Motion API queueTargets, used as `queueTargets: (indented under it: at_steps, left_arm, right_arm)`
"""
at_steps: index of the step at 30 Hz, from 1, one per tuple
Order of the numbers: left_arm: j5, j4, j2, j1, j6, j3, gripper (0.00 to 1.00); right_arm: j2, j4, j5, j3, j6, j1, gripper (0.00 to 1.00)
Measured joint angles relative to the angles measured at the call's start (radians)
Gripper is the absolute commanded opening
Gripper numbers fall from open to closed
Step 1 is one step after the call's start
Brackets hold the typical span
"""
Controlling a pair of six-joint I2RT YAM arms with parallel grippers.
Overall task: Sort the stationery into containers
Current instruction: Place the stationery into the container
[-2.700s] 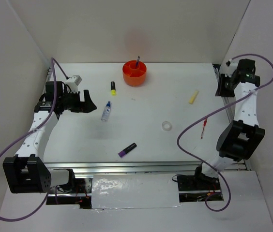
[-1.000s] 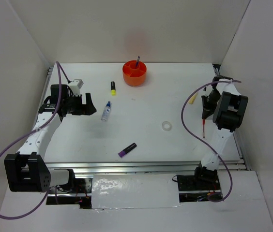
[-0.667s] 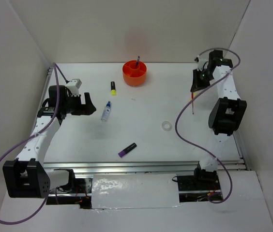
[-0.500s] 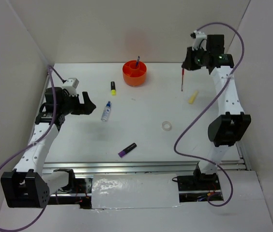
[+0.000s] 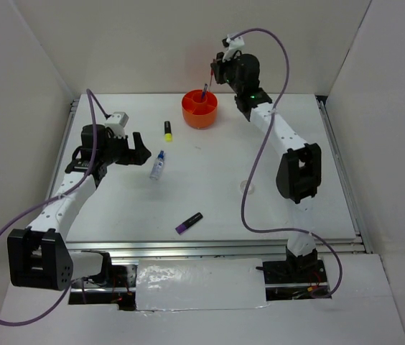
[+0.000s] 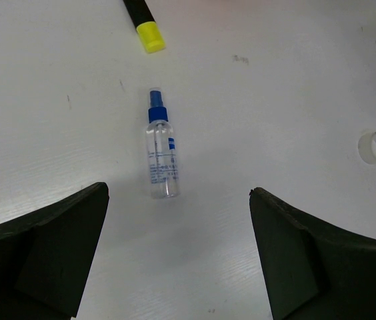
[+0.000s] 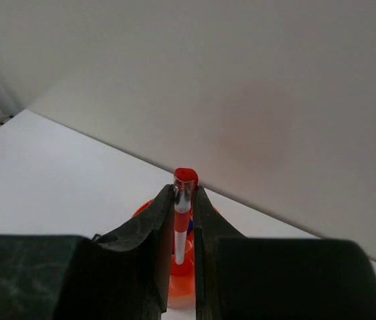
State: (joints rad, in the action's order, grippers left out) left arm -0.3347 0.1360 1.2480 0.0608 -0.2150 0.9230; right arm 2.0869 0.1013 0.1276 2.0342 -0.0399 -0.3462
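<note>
My right gripper (image 5: 215, 72) is shut on a red pen (image 5: 210, 77) and holds it upright just above the orange organiser (image 5: 199, 109); a blue pen (image 5: 204, 90) stands in the organiser. In the right wrist view the red pen (image 7: 183, 223) sits between the closed fingers, with the organiser (image 7: 183, 293) below. My left gripper (image 5: 135, 146) is open and empty, left of the clear blue-capped bottle (image 5: 158, 165), which lies ahead of it in the left wrist view (image 6: 161, 162). The yellow highlighter (image 5: 167, 130) lies past the bottle. The purple highlighter (image 5: 189, 223) lies near the front. The pale yellow stick is hidden by my right arm.
The tape ring (image 5: 246, 187) lies mid-table beside my right arm's elbow, and shows in the left wrist view (image 6: 375, 147). White walls enclose the table on three sides. My right arm stretches diagonally across the right half of the table.
My right arm has swung from the right side, carrying the red pen up and leftward to above the organiser. My left gripper has shifted slightly towards the bottle.
</note>
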Motion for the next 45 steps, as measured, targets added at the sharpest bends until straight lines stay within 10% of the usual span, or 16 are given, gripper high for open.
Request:
queueTargets:
  at_steps: [34,40,45]
  left_arm:
    - [0.068,-0.025,0.103,0.003,0.004,0.016,0.99]
    - [0.150,0.052,0.186,0.010,0.009,0.111,0.99]
    - [0.200,0.098,0.203,0.021,0.026,0.126,0.99]
  right_arm:
    - [0.263,0.300,-0.199,0.027,0.021,-0.080,0.01]
    - [0.276,0.295,-0.195,0.006,0.026,-0.080,0.46]
    - [0.275,0.294,-0.188,-0.021,0.024,-0.080,0.56]
